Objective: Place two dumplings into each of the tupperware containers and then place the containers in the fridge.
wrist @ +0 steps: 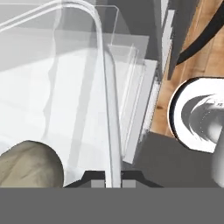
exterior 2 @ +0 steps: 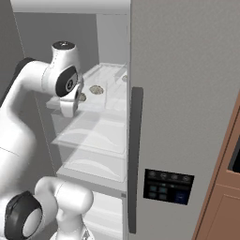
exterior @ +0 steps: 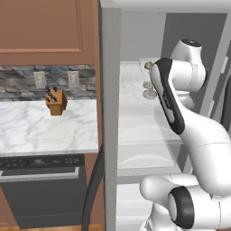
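While the gripper (wrist: 112,178) pinches the tupperware container's rim (wrist: 109,109) on the fridge (exterior 2: 183,93) shelf, one dumpling (wrist: 28,164) looms close; from the left base, a knife block (exterior: 56,102) appears.

Knife block (exterior: 56,102) on marble counter (exterior: 45,131), above a dark dishwasher (exterior: 43,189).

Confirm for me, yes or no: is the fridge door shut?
No: in the left base view the fridge stands open, its white shelves exposed with dumplings in a container on one.
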### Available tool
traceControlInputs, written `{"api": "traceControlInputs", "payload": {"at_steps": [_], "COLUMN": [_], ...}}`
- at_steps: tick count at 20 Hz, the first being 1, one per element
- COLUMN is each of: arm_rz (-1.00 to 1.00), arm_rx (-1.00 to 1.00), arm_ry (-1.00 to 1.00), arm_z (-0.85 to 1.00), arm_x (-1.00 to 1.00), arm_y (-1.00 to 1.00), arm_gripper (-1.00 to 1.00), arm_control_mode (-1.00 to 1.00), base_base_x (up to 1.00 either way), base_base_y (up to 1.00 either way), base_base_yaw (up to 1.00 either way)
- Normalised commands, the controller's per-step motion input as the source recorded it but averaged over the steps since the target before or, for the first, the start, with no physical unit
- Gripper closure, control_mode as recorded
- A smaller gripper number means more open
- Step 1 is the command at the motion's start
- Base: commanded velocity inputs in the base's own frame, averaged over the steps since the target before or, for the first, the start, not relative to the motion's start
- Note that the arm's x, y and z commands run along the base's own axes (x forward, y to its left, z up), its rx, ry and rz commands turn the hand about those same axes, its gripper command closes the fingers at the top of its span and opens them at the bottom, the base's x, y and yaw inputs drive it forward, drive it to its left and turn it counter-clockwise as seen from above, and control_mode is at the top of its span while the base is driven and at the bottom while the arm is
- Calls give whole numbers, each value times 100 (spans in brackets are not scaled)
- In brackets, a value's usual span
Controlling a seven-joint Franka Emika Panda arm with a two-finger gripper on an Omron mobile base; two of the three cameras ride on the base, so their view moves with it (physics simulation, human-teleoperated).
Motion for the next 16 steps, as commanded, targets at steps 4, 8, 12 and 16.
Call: {"api": "traceControlInputs", "payload": {"at_steps": [4,8,12,16], "arm_rz": [0,0,0,0], "arm_rx": [0,0,0,0], "arm_ry": [5,9,11,4], "arm_z": [0,-5,-37,-34], "arm_x": [100,99,97,71], "arm_y": [2,8,1,0], "arm_gripper": [100,100,100,100], "arm_control_mode": [-100,-100,-100,-100], "base_base_x": [0,0,0,0], "base_base_y": [0,0,0,0], "base_base_yaw": [0,0,0,0]}}
